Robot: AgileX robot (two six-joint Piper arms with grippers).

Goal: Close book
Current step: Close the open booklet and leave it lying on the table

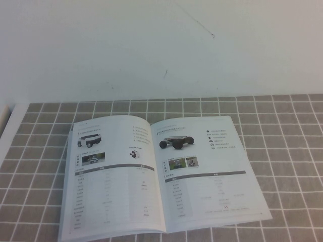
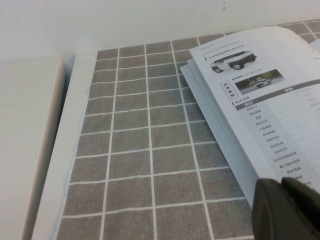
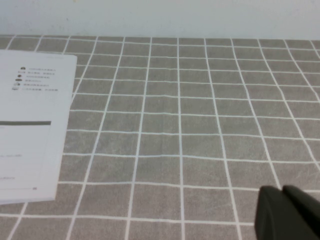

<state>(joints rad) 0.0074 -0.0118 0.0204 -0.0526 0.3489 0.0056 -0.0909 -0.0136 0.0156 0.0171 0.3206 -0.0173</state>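
Left claw: we see only its two dark fingertips, drawn together to a thin seam and gripping nothing. It hangs low over the cloth, at the outer edge of the book's left-hand pages.

Right claw: here too only the dark tips show, narrowed to a seam and empty. It sits above bare cloth.

Book: it lies open and face up between the two claws. The fanned left-hand pages start just ahead of the left claw, and we cannot tell whether the tips touch the paper. From the right claw, the outer corner of the right-hand page lies well apart, toward the robot's left, with several squares of cloth between them.

Pages: the left-hand page, nearer the left claw, carries a vehicle picture above a table of rows. The right-hand page shows a dark wheeled machine, two small photos and another table. The fold between the pages runs away from both claws.

Cloth: it is grey with a white grid. It lies under the book and both claws and runs on beyond them.

Ledge: this pale flat board lies past the cloth's edge on the left claw's outer side, well apart from the book.

Wall: it is white with a few faint dark marks. It stands farthest from both claws, where the cloth ends.
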